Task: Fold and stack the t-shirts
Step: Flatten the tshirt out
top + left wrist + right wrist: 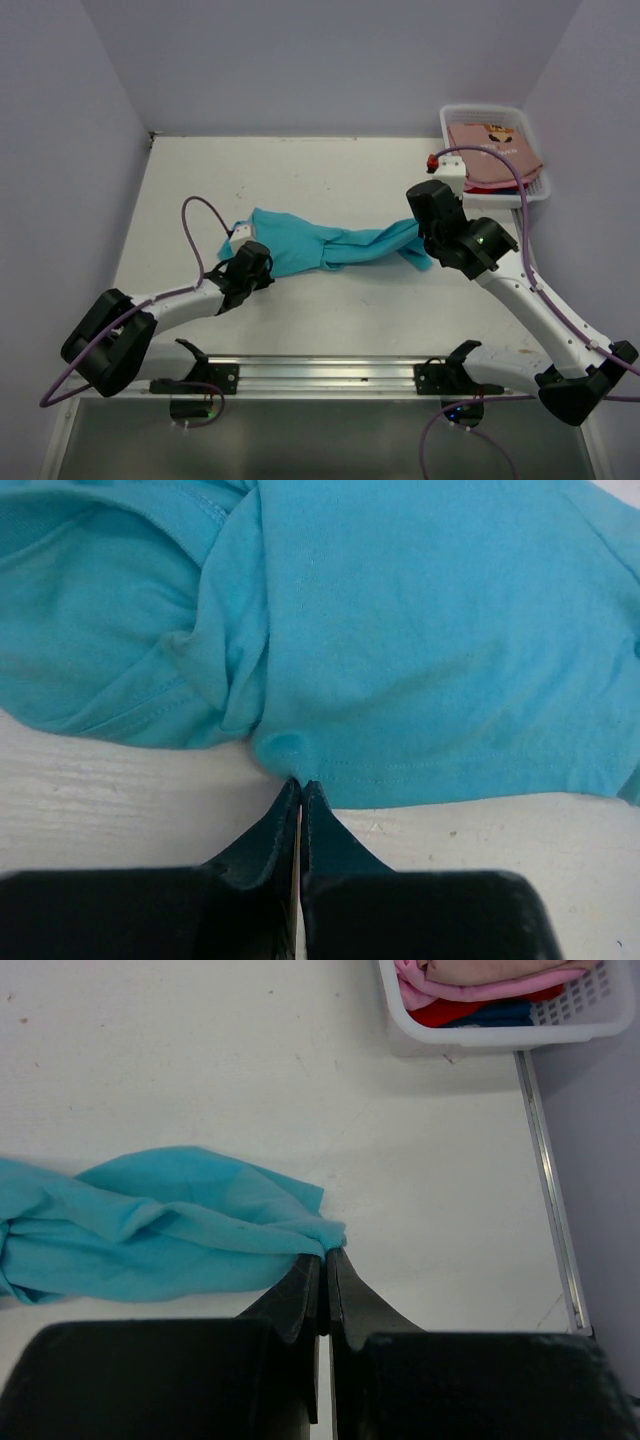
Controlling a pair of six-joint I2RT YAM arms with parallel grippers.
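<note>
- Teal cloth spans the gap between your two arms: the teal t-shirt (320, 245) lies in a long bunched band across the middle of the table (300, 170), running left to right
- Your left gripper (248, 262) sits at the shirt's left end, low on the table
- In the left wrist view its fingers (275, 830) are pressed together, tips at the stitched hem, with a small pucker of cloth pinched between them
- Your right gripper (425, 232) is at the shirt's right end
- The right wrist view shows its fingers (295, 1295) closed to a bare slit, nipping the tip of a twisted corner of the cloth
- On the left the shirt spreads wider and flatter; towards the right it gathers into narrow folds
- You have the white basket (450, 115) in the far right corner of the table, well apart from the teal t-shirt
- Inside it the salmon-pink t-shirt (490, 145) lies on top, with a small dark print showing
- Under that, the right wrist view shows a red edge (450, 1012) and a blue edge (500, 1015) of more cloth against the basket's near wall
</note>
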